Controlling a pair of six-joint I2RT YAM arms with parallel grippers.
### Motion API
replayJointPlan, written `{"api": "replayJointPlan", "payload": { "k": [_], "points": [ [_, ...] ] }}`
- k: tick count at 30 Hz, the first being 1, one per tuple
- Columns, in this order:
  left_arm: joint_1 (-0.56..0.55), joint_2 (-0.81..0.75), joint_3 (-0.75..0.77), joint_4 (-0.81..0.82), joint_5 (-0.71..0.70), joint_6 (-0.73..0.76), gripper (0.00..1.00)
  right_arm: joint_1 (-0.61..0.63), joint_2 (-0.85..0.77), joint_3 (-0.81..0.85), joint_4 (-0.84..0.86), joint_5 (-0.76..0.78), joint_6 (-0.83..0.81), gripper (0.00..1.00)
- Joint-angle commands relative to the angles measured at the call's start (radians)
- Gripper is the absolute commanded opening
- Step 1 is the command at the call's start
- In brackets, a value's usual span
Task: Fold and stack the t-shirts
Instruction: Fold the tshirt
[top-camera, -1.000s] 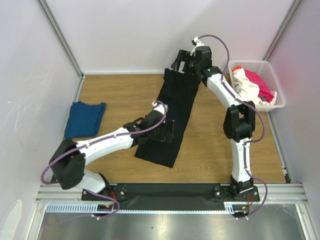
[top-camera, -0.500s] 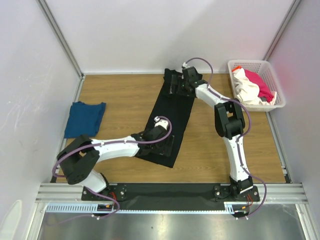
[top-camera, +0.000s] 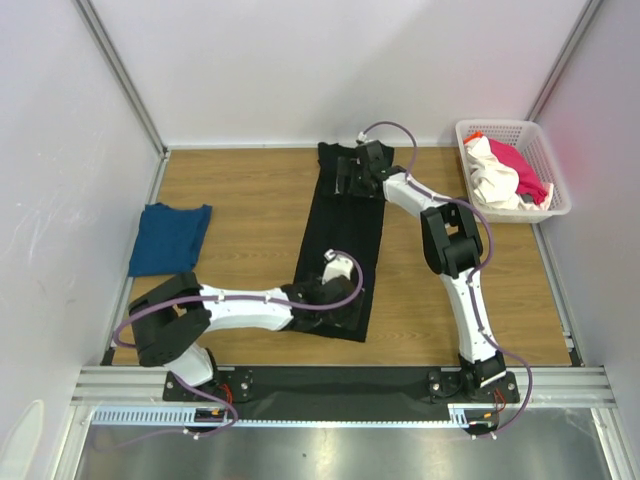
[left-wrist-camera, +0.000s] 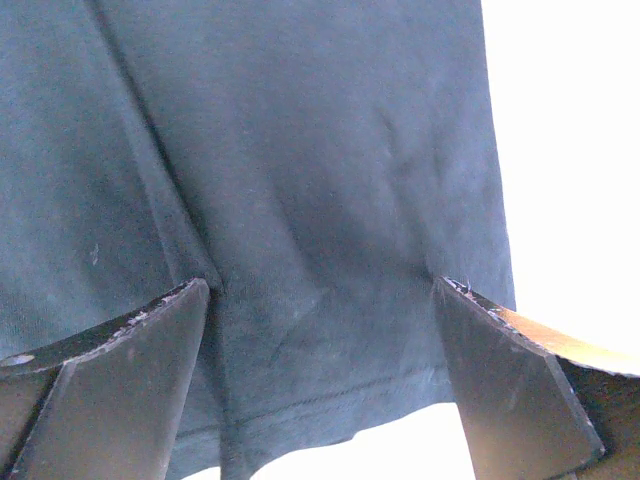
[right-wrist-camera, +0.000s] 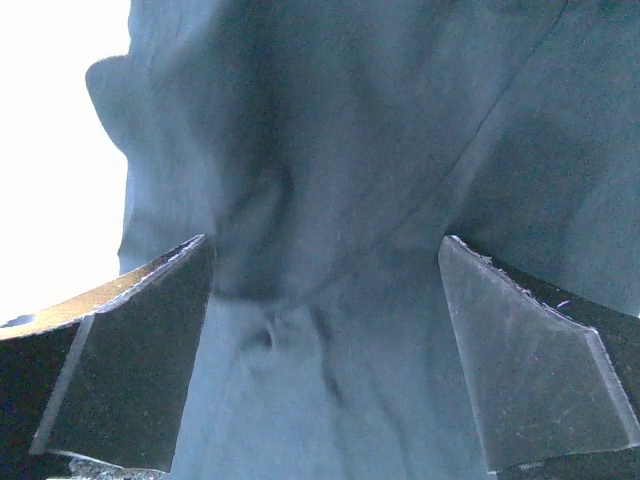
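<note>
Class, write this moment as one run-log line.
left claw: open, over near end of black shirt | right claw: open, over far end | blue shirt: folded, at left

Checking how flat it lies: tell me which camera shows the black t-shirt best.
The top external view: nearly the whole black t-shirt shows, stretched out as a long strip. The left wrist view shows only a close patch near its hem; the right wrist view only wrinkled cloth.

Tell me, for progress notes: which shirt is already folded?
The blue shirt, alone at the left; the black shirt lies stretched out, white shirt and pink shirt heaped in the basket.
</note>
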Motion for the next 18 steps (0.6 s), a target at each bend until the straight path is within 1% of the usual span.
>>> {"api": "replayJointPlan", "payload": {
  "k": [1,3,8,12,14,16,18],
  "points": [
    [-0.087,0.033,0.019,-0.11,0.034,-0.14,1.0,0.028,0.038,0.032,0.031,0.006,-0.017,1.0],
    [-0.124,0.042,0.039,-0.139,-0.001,-0.168,1.0,0.035,0.047,0.045,0.023,0.006,-0.022,1.0],
    [-0.13,0.06,0.035,-0.173,-0.017,-0.186,1.0,0.037,0.045,0.029,0.038,0.029,-0.026,1.0],
    [-0.144,0.039,0.044,-0.161,-0.044,-0.157,1.0,0.037,0.052,0.045,0.054,0.017,-0.035,1.0],
    [-0.147,0.034,0.064,-0.156,-0.05,-0.136,1.0,0.037,0.05,0.06,0.052,-0.044,-0.039,1.0],
    [-0.147,0.025,0.088,-0.193,-0.088,-0.108,1.0,0.039,0.038,0.1,0.022,-0.07,-0.045,1.0],
    [-0.144,-0.031,0.136,-0.257,-0.127,-0.065,1.0,0.04,-0.016,0.132,-0.017,-0.093,-0.057,1.0]
  ]
}}
